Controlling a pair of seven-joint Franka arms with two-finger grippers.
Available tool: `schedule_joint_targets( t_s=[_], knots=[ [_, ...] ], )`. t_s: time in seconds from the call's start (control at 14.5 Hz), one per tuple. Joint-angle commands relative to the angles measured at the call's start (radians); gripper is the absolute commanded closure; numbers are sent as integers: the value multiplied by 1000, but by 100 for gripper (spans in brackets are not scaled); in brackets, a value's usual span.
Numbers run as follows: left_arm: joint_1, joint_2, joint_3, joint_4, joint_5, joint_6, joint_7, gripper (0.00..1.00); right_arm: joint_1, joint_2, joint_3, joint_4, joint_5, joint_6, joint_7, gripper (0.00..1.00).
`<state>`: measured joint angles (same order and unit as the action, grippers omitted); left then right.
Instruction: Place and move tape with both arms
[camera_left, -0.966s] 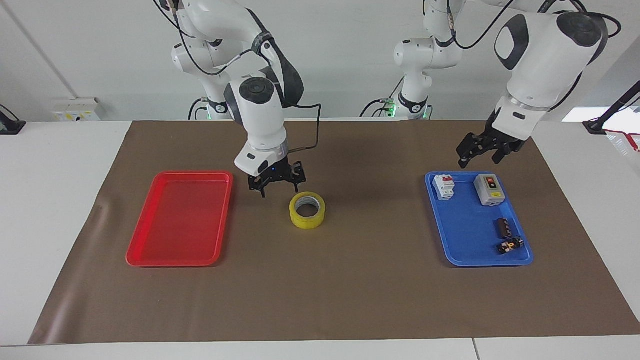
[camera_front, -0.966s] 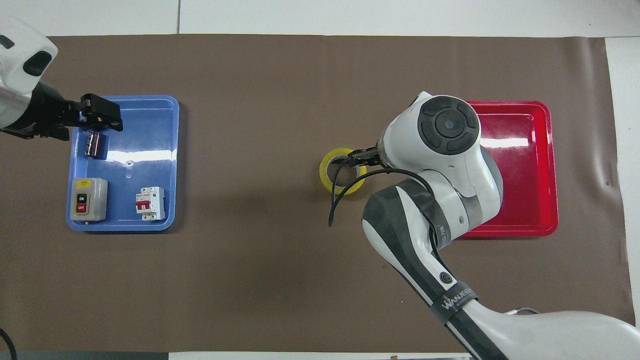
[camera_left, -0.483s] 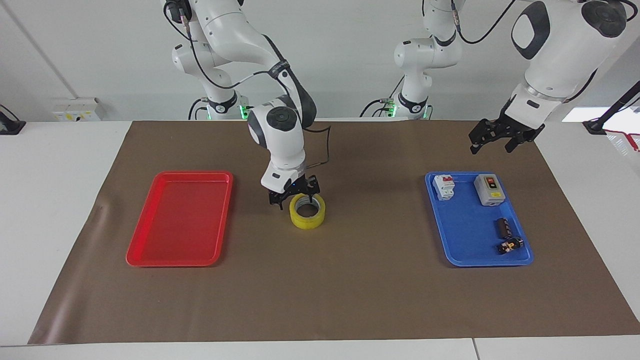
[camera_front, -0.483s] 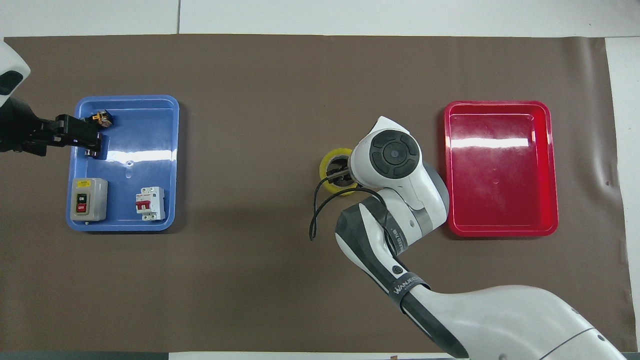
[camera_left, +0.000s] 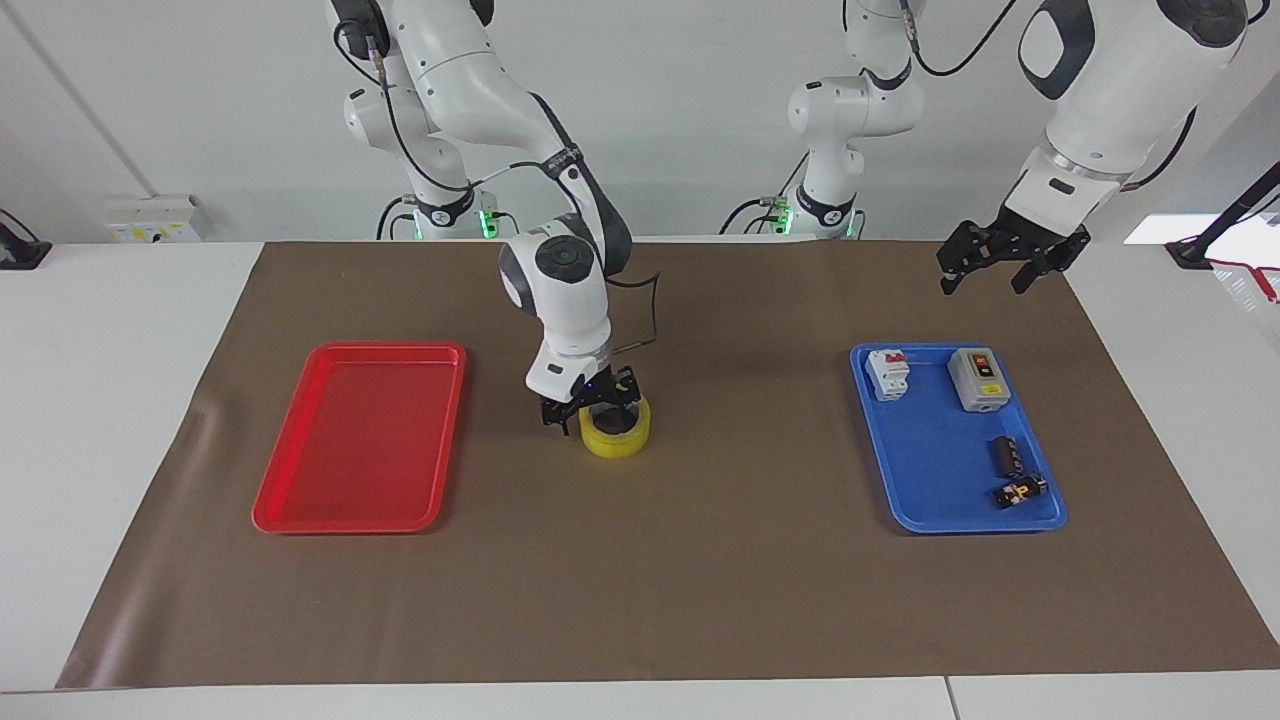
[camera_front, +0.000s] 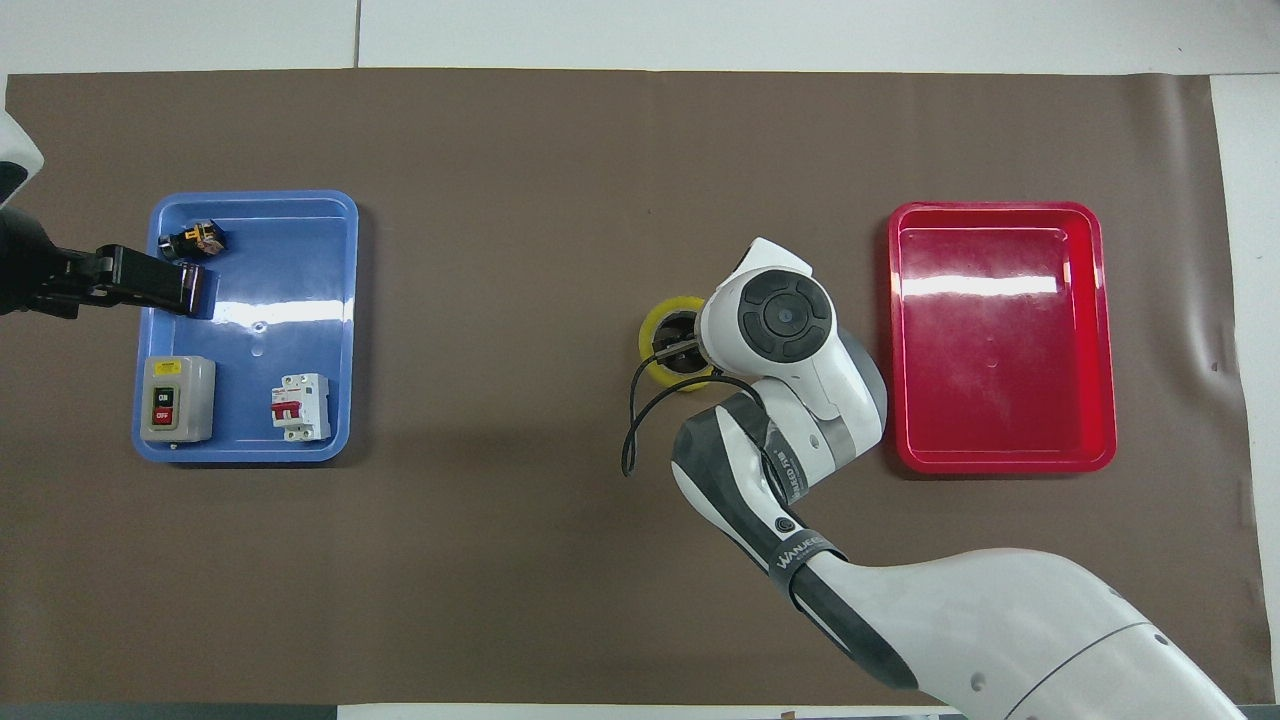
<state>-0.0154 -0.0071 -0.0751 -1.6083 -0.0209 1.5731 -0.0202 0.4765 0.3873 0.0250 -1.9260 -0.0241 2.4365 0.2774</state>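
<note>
Centrally, right pincer (camera_left: 592, 408) down on packing tape roll (camera_left: 617, 436), straddling its rim, grip unclear; left pincer (camera_left: 1000, 262) open, empty, upper right.

Right gripper (camera_front: 678, 345) sits over the tape (camera_front: 661, 345) (mostly hidden under the wrist), mid-bench between red tray (camera_front: 1002, 455) and blue tray (camera_front: 250, 452). Left gripper (camera_front: 160, 287) is over the blue tray's edge.
</note>
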Motion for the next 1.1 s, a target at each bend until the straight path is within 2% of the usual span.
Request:
schedule_joint_targets(
  t_s=[0.0,0.14,0.28,0.34,0.41,0.48,0.69,0.83,0.9,1.03],
  knots=[
    [11,-4,-8,-2,15,-22,17,0,-15,-8,3,-25,-10,25,-14,24],
    [11,-5,-8,-10,13,-10,14,0,-18,-8,3,-50,-10,65,-14,29],
    [9,-5,-6,-10,15,-1,16,0,-21,-8,3,-54,-8,81,-12,31],
    [9,-5,-8,-12,15,-1,16,0,-21,-8,1,-54,-8,81,-10,41],
    [8,-5,-6,-12,15,-1,16,0,-21,-10,1,-54,-8,81,-10,64],
    [8,-5,-6,-12,15,-4,6,0,-19,-8,1,-54,-10,81,-10,100],
    [11,-5,-6,-12,15,-7,8,0,-21,-8,1,-30,-8,53,39,100],
    [11,-5,-6,-12,15,-5,8,0,-27,-11,1,68,-7,-83,46,100],
    [11,-5,-6,-12,15,-5,8,0,-39,-30,-7,128,-7,-178,45,100],
    [9,-5,-6,-12,15,-5,8,0,-108,-95,-5,166,-7,-264,28,100]
  ],
)
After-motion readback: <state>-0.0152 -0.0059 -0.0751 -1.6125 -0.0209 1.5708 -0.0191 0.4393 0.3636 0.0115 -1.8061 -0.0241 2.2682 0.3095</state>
